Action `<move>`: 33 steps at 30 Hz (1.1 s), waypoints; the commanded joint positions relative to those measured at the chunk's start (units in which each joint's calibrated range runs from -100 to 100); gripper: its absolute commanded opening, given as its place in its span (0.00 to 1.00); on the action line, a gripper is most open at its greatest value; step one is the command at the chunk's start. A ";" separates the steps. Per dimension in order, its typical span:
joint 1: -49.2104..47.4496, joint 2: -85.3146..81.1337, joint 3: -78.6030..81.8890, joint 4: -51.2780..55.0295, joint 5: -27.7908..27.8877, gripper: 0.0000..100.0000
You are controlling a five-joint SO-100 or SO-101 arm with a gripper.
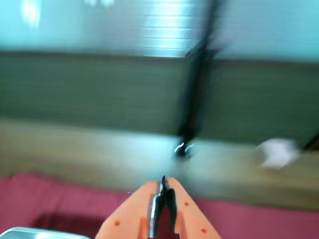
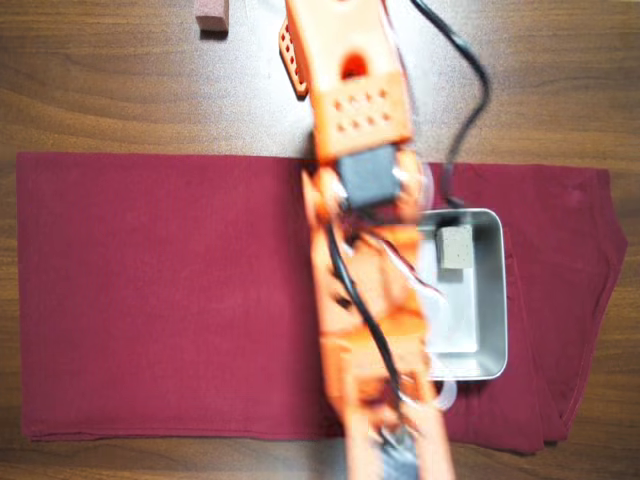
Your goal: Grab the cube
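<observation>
The small pale beige-grey cube (image 2: 456, 247) lies in the upper part of a steel tray (image 2: 492, 340) on a dark red cloth (image 2: 160, 290). My orange arm stretches down the middle of the overhead view, just left of the tray. My gripper (image 2: 400, 452) is blurred at the bottom edge there, past the tray and away from the cube. In the wrist view the gripper (image 1: 163, 181) points out over the cloth, its jaws together with nothing between them. Only a corner of the tray (image 1: 25, 232) shows there; the cube is out of that view.
A reddish-pink block (image 2: 211, 15) lies on the wooden table (image 2: 100, 90) at the top left. A black cable (image 2: 470, 90) loops from the arm toward the tray. The wrist view is blurred, with a white object (image 1: 276, 152) on the table ahead.
</observation>
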 commanded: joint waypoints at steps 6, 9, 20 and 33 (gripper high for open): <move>10.91 -43.87 42.60 -1.20 0.63 0.00; 10.91 -50.17 51.61 3.60 0.88 0.00; 13.02 -63.49 63.44 37.90 1.51 0.00; 13.79 -64.29 63.54 61.50 -2.49 0.04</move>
